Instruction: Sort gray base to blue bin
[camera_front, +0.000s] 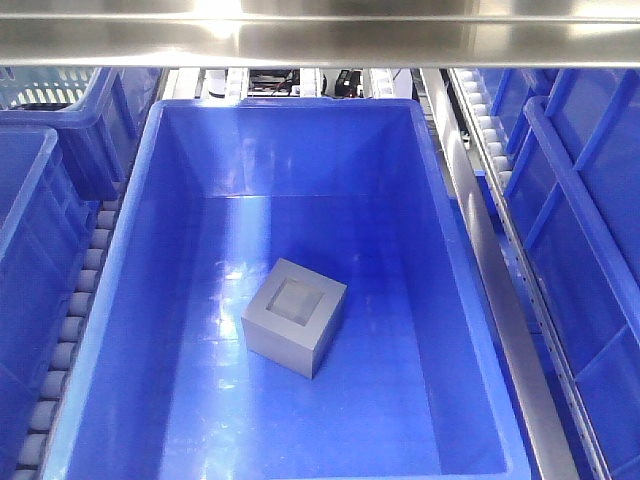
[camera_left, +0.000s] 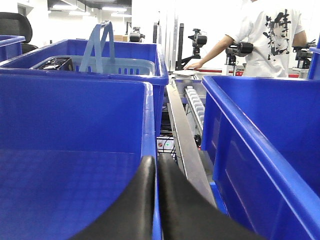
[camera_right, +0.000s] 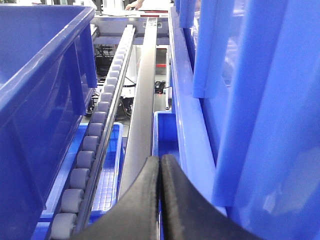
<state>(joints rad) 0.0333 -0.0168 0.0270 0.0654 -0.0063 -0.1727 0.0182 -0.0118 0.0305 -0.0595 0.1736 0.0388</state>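
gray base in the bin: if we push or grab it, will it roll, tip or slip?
The gray base looks rigid and blocky with flat faces, so it probably slides rather than rolls. It sits flat, recess upward, squat enough that tipping seems unlikely. The blue bin floor looks glossy, so a push may make it skid; matte sides should grip reasonably.

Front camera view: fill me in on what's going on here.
Nothing is being handled right now. The gray base sits on the floor of the blue bin, recess facing up, with no arm near it in the front view. The left gripper has its jaws pressed together, empty, over the gap between two blue tubs. The right gripper is likewise shut and empty above the roller rail. The sorting looks done.
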